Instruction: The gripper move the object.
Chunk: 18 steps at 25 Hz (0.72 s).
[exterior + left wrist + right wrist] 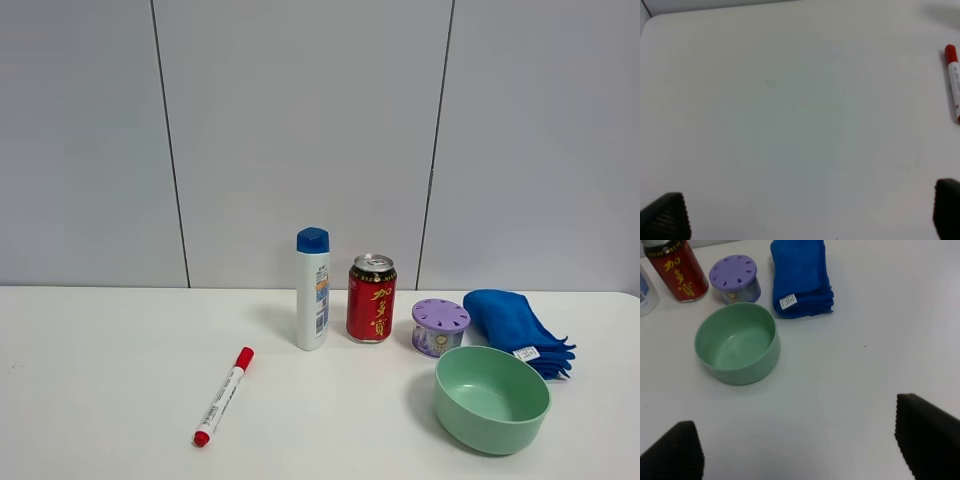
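Observation:
The folded royal-blue cloth (518, 328) lies at the back right of the white table, behind the green bowl (491, 398), with its small white tag toward the bowl. It also shows in the right wrist view (801, 277), tag at its near edge. My right gripper (800, 450) is open and empty, hovering over bare table on the near side of the bowl and cloth, well apart from both. My left gripper (810, 212) is open and empty over bare table, with the red marker (953, 80) off to one side. Neither gripper shows in the exterior high view.
A white bottle with a blue cap (313, 290), a red drink can (371, 298) and a small purple lidded tub (439, 327) stand in a row left of the cloth. The red marker (224, 395) lies at the front left. A grey panelled wall stands behind the table.

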Tool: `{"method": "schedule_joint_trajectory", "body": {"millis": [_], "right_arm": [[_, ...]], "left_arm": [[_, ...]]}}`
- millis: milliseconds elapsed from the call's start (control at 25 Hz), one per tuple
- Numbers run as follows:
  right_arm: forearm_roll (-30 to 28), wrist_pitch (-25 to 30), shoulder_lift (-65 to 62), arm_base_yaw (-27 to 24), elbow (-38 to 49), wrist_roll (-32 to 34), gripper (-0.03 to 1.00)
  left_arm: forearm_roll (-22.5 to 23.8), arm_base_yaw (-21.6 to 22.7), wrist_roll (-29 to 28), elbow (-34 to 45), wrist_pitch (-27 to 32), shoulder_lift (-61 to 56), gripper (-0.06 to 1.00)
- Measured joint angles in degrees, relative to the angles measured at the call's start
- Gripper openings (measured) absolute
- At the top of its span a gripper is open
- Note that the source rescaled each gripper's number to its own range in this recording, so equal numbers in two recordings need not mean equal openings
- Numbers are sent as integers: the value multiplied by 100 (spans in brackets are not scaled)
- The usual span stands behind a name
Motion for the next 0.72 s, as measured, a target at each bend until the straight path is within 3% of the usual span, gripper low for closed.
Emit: {"method": "schedule_joint_trajectory", "body": {"millis": [720], "right_arm": [[0, 0, 0, 0, 0, 0, 87]], "left_arm": [[0, 0, 0, 0, 0, 0, 100]]}}
